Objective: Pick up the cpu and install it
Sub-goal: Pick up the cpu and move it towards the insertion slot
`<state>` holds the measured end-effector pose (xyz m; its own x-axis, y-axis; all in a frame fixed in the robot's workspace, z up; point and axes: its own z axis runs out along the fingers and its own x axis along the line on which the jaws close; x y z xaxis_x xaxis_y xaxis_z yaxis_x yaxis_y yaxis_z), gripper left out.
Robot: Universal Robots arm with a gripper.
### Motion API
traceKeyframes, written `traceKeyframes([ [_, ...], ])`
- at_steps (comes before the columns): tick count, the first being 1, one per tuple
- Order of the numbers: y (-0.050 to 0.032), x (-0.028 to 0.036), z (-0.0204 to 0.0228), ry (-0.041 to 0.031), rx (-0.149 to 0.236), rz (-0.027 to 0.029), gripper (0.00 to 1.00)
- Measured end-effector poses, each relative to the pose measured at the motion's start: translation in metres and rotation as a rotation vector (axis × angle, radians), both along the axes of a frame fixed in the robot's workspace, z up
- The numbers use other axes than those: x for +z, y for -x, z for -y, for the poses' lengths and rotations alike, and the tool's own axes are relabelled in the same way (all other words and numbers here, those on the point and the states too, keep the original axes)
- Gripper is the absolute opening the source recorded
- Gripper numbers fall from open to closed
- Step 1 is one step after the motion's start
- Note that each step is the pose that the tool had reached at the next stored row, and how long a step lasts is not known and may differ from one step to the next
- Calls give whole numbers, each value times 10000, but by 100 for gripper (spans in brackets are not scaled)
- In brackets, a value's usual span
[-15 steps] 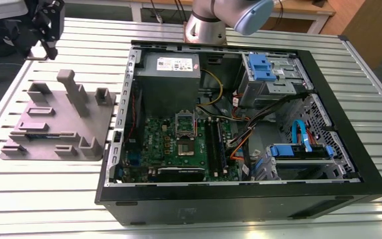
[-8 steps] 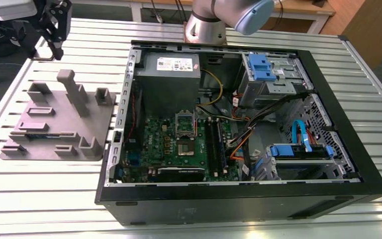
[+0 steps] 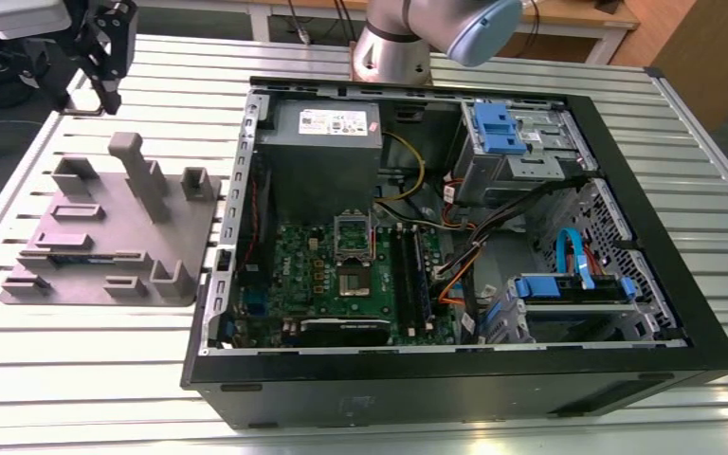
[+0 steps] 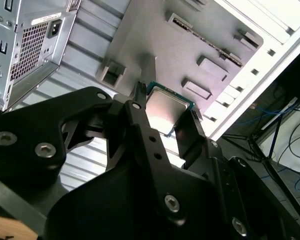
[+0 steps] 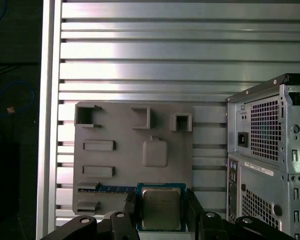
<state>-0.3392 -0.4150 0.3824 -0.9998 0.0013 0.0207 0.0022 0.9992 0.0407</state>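
- My gripper (image 3: pixel 109 93) hangs high over the far corner of the table (image 3: pixel 73 370), at the exterior view's upper left, clear of the surface.
- Gripper is clamped on the cpu (image 5: pixel 161 210). In both wrist views the chip sits between my two black fingers (image 5: pixel 132 212), one finger on each opposite edge.
- cpu in the second wrist view (image 4: pixel 165 111): shiny silver top faces the camera, thin green rim at its edges, and it is pinched near the fingertips (image 4: pixel 140 107).
- cpu is off the table and in the air, touching my fingers and nothing else that I can see.
- Grey fixture plate (image 3: pixel 111 237) lies flat on the table below and beside me, at the exterior view's left, with upright blocks and slot pockets on it.
- In the first wrist view the fixture plate (image 5: pixel 135 160) is behind the cpu. A square raised pad (image 5: pixel 155 152) sits near its middle, and a thin blue-green board edge (image 5: pixel 110 188) lies in one slot.
- Open computer case (image 3: pixel 465 379) lies on its side at the middle and right of the exterior view, just beside the fixture plate.
- Green motherboard (image 3: pixel 300 275) is inside the case, with the socket (image 3: pixel 354 248) near its middle. The cpu is well apart from the socket, outside the case.
- Grey power supply (image 3: pixel 323 123) is at the far end of the case, next to the arm base (image 3: pixel 396 52).
- In the first wrist view the perforated rear panel of the case (image 5: pixel 270 150) is beside the fixture plate.
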Motion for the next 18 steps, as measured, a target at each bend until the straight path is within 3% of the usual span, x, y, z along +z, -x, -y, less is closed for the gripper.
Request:
traceKeyframes([
  [10, -19, -3, 28, 1, -3, -5, 47],
  [18, -183, -7, 29, -1, -6, -49, 47],
])
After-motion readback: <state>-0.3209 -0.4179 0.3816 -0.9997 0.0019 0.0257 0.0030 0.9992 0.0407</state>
